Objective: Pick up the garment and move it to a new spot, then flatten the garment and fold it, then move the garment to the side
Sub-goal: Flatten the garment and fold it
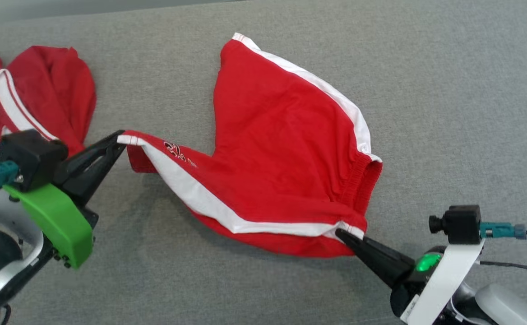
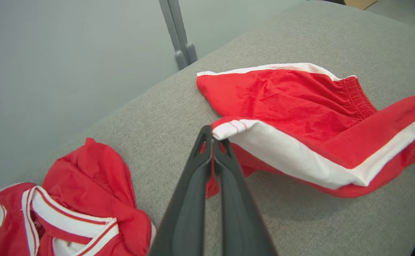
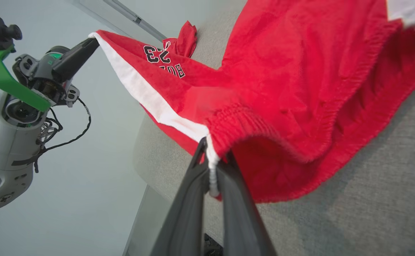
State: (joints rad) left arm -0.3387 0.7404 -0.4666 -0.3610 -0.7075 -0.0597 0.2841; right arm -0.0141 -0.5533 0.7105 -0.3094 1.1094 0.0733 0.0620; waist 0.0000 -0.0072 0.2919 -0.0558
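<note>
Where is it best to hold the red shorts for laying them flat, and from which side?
Hold the red shorts at the two ends of the near white stripe: the leg hem corner and the waistband corner, each approached from the robot's side. The left gripper and right gripper pinch there now, and the stripe forms one long edge between them, so pulling apart should spread the cloth.

Shorts (image 1: 281,149) on the table (image 1: 448,90) between two grippers.
At their left leg hem, the left gripper (image 1: 120,137); at the near waistband corner, the right gripper (image 1: 342,234); far left, another garment (image 1: 42,90).
</note>
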